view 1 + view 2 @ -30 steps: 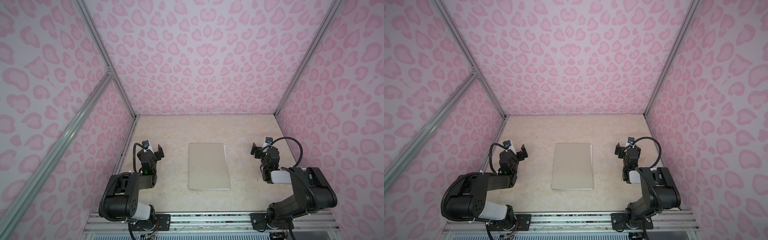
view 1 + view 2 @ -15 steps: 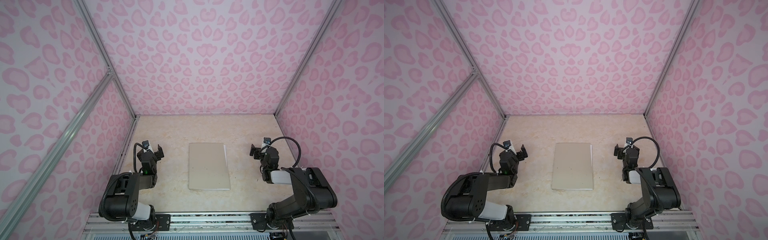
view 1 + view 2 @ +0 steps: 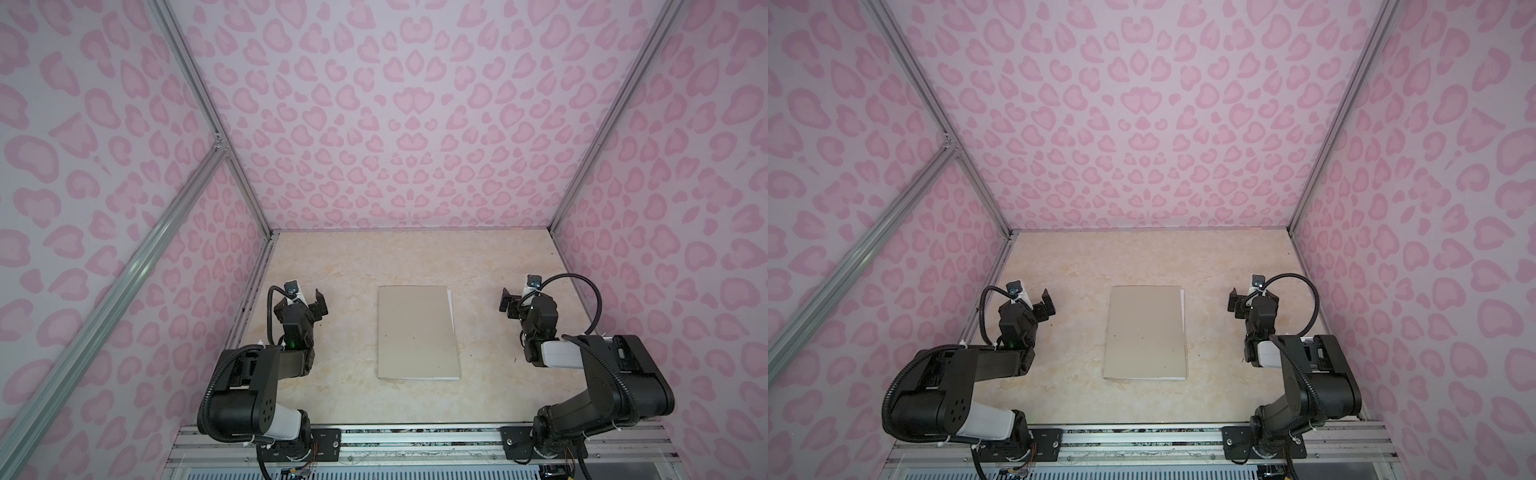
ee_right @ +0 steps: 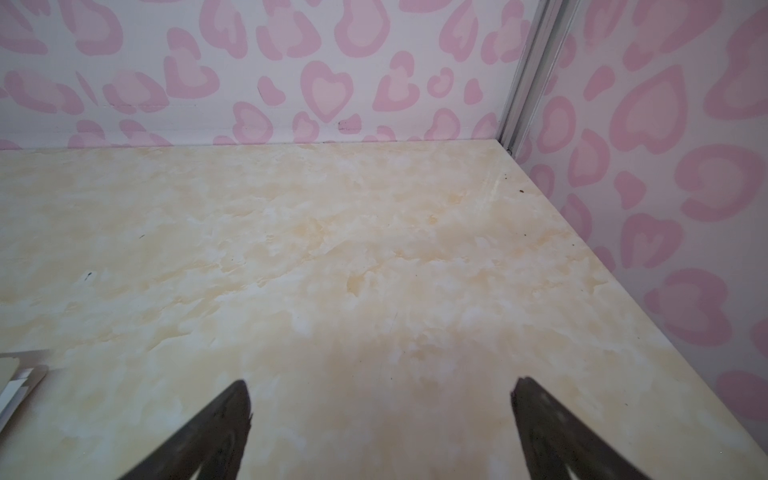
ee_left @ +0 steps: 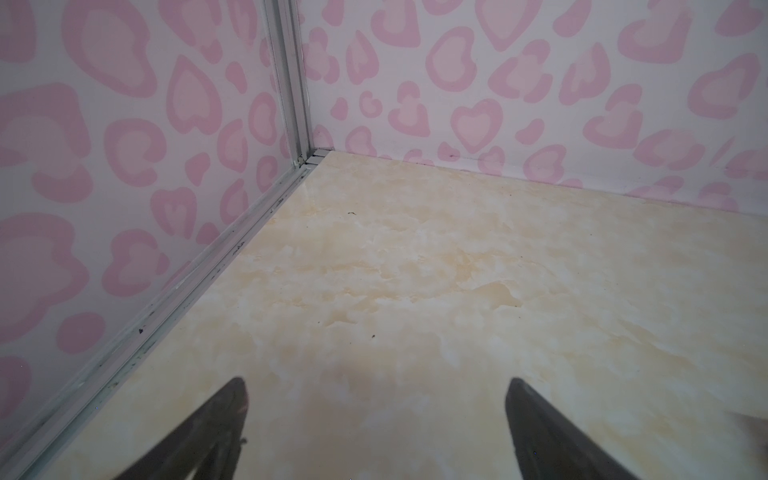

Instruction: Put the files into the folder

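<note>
Cardboard, beige-grey and thin, makes up the folder point(image 3: 415, 332), which lies shut and flat in the middle of the tabletop point(image 3: 478, 257), between the two arms and well apart from both. White slivers of the files point(image 3: 450, 305) peep out along its right side and near edge, so the sheets look to be inside already, slightly out of square. The right wrist view catches the far right corner of the folder point(image 4: 12, 365).

I judge it light and bendy, the cover likely to sag if lifted by one corner and the smooth sheets liable to slide out. Lying flush on the tabletop, it gives a jaw little to get under. The right side, where the paper shows, looks like the open edge and the best place to pinch or nudge. I cannot make out a spine clip.

The left pincer point(image 3: 309, 301) is spread wide and holds nothing, as its wrist view shows point(image 5: 376, 382). The right pincer point(image 3: 519, 299) is likewise spread and holds nothing point(image 4: 380, 384).

Nothing else lies on the tabletop. Pink patterned walls stand close beside each arm, cramping sideways swings.
</note>
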Robot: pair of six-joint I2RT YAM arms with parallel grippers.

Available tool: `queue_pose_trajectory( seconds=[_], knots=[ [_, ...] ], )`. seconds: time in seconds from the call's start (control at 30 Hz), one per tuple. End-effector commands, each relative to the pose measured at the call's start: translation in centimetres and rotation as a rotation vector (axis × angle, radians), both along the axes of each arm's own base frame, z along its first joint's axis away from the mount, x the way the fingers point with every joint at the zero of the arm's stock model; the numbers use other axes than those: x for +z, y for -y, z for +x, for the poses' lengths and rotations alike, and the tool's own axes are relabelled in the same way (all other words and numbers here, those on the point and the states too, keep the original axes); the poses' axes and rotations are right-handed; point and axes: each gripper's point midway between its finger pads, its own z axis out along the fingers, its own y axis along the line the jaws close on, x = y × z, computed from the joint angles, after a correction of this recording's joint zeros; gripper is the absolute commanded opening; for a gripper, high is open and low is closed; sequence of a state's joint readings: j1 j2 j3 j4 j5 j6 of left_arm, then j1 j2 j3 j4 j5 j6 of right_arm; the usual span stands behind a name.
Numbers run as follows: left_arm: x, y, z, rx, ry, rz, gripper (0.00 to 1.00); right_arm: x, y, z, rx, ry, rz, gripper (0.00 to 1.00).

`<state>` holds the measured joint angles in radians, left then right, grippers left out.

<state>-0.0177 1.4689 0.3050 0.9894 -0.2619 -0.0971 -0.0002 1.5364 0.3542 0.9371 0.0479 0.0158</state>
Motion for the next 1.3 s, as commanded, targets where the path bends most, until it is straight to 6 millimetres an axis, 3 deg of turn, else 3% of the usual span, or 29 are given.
queue_pose_trajectory(
  seconds=[0.0, 1.27],
  knots=[
    [0.6, -0.16, 0.26, 0.005, 0.019, 0.013, 0.98, 0.06, -0.07, 0.05, 0.004, 0.002, -0.001, 0.99],
    [0.45, -0.16, 0.5, 0.006, 0.009, 0.015, 0.98, 0.06, -0.09, 0.03, 0.005, 0.002, -0.002, 0.99]
  ],
)
